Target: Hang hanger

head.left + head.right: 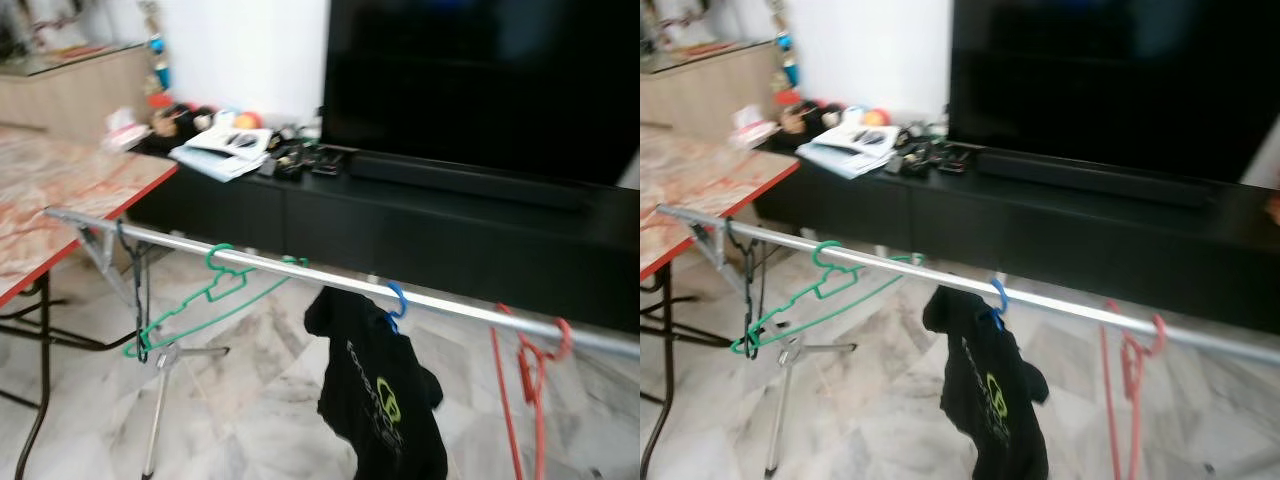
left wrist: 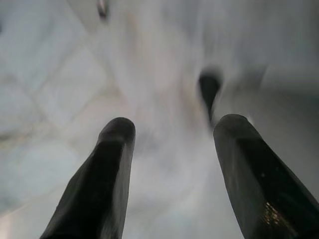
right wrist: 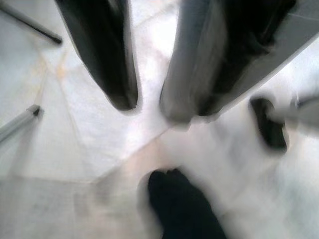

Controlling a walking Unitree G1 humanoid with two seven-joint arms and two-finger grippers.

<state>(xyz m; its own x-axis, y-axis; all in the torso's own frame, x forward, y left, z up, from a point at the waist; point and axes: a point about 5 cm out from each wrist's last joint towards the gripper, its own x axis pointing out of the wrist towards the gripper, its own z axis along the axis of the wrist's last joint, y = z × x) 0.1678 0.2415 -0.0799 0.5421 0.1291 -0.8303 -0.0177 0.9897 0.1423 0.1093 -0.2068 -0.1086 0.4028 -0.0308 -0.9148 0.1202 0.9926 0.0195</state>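
A silver drying-rack rail (image 1: pixel 330 280) runs across the head views, from its folding end bracket (image 1: pixel 95 245) beside the desk down toward the robot's right. 3 hangers hook over it. The green hanger (image 1: pixel 205 295) hangs nearest the bracket, empty, tilted steeply so its lower end drops toward a black cord (image 1: pixel 138 290) dangling from the rail. The blue hanger (image 1: pixel 397 300) sits near the middle of the rail and carries a black T-shirt (image 1: pixel 380 390) with a green and white print. The red hanger (image 1: pixel 530 375) hangs farther along to the robot's right, empty, well apart from the shirt.

Behind the rail stands a long black TV cabinet (image 1: pixel 420 230) with a large dark TV (image 1: pixel 480 80) and a soundbar (image 1: pixel 470 182) on it. Papers (image 1: pixel 225 150), remotes and small clutter lie on the cabinet's left end. A desk (image 1: pixel 60 190) with a marbled top and red edge stands at the left. Floor (image 1: pixel 250 400) is pale marble tile, with a rack leg (image 1: pixel 155 410) standing on it.

Left gripper (image 2: pixel 172 132), left wrist view: 2 black fingers (image 2: pixel 107 174) spread wide, nothing between them, blurred tile beyond.

Right gripper (image 3: pixel 149 107), right wrist view: fingers (image 3: pixel 107 55) slightly parted, holding nothing, pointing down at tile. A blurred dark shape lies below them; it cannot be identified.
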